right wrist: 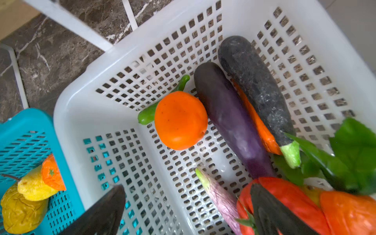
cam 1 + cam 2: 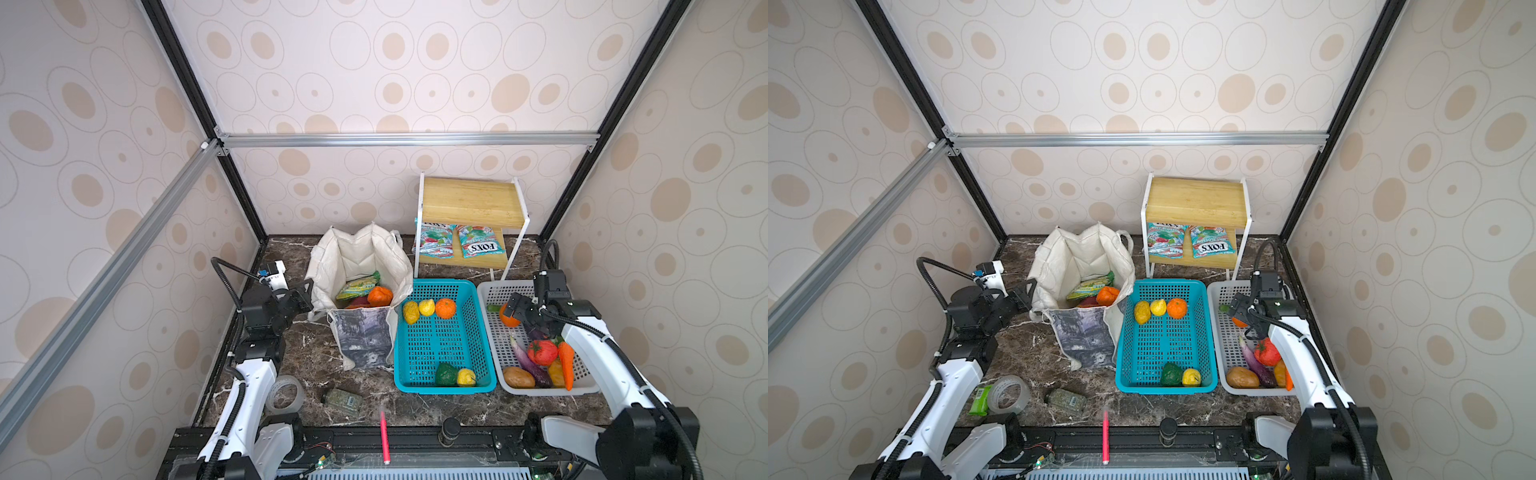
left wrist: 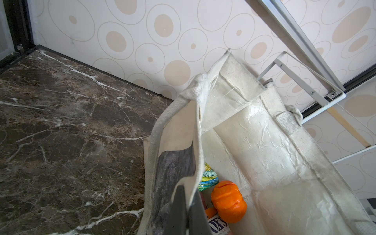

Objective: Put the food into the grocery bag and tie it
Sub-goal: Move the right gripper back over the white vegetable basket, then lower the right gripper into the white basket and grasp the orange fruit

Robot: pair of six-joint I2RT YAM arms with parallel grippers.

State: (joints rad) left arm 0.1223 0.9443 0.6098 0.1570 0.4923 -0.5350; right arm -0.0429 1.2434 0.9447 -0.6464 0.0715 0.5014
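Grocery bag (image 2: 357,257) standing open beside the teal basket (image 2: 444,389), small orange pumpkin (image 2: 380,295) and green snack packet (image 2: 356,287) inside it, left gripper (image 3: 188,196) pinched tight on the bag's rim, right gripper (image 1: 187,187) spread wide (nothing in it) over the white basket (image 1: 81,105)

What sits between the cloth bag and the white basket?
The teal basket stands between the grocery bag and the white basket. It holds yellow fruits and an orange, among other pieces. Both top views show it.
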